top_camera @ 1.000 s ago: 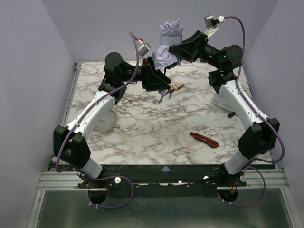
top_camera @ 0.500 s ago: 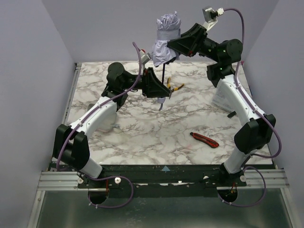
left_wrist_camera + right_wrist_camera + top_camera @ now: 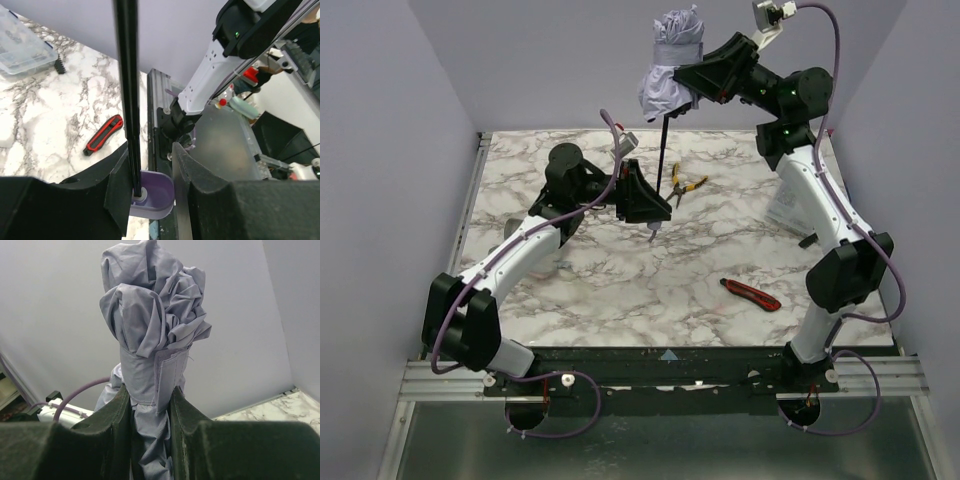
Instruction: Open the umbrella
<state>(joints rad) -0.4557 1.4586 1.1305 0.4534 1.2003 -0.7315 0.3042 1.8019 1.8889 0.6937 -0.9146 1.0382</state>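
The umbrella is held upright above the table. Its pale lavender fabric bundle (image 3: 672, 62) is high at the back, still wrapped by its strap (image 3: 167, 375). My right gripper (image 3: 688, 78) is shut on the bundle (image 3: 150, 315) just below the crumpled top. A thin black shaft (image 3: 662, 160) runs down from it to my left gripper (image 3: 654, 212). In the left wrist view the shaft (image 3: 127, 90) enters the small lavender handle (image 3: 152, 197), and my left gripper (image 3: 150, 165) is shut on that handle.
A red-and-black utility knife (image 3: 751, 294) lies on the marble table at the front right, also in the left wrist view (image 3: 102, 135). Yellow-handled pliers (image 3: 688, 187) lie just right of the shaft. A clear plastic box (image 3: 22, 47) sits by the right arm.
My right gripper has lifted the fabric bundle higher while my left gripper has moved the handle lower. The bare black shaft between them has grown longer.
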